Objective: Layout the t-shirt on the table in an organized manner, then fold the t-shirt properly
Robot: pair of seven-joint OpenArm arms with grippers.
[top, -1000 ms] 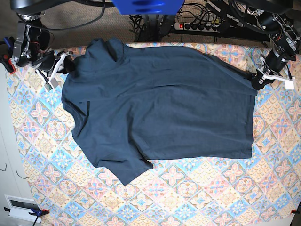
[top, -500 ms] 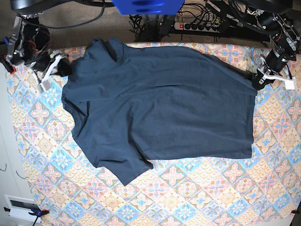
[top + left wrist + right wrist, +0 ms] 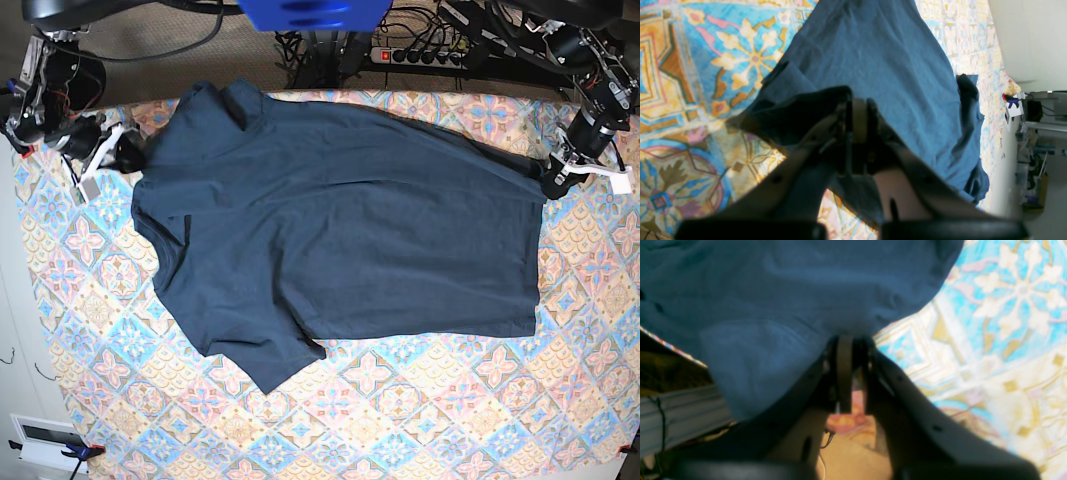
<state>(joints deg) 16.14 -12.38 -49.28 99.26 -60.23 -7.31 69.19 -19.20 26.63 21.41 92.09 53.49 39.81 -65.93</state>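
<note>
The dark navy t-shirt [image 3: 340, 220] lies spread across the patterned table [image 3: 400, 420], collar end to the left and hem to the right. A lower sleeve [image 3: 270, 365] points toward the front. At the far left, my right gripper [image 3: 128, 155] is shut on the t-shirt's upper shoulder edge. In the right wrist view its tips [image 3: 850, 340] pinch the navy cloth [image 3: 773, 290]. Over at the far right, my left gripper [image 3: 548, 183] is shut on the upper hem corner. The left wrist view shows those tips [image 3: 858, 103] clamped on a fold of the fabric [image 3: 880, 56].
A blue robot part [image 3: 310, 12] sits beyond the table's far edge. A white box [image 3: 45, 440] lies on the floor at the lower left. Bare tablecloth [image 3: 420, 430] stretches along the front.
My right gripper has closed on the shoulder edge and drawn it left and slightly toward the front. The left gripper has shifted a little up and right, holding the hem corner.
</note>
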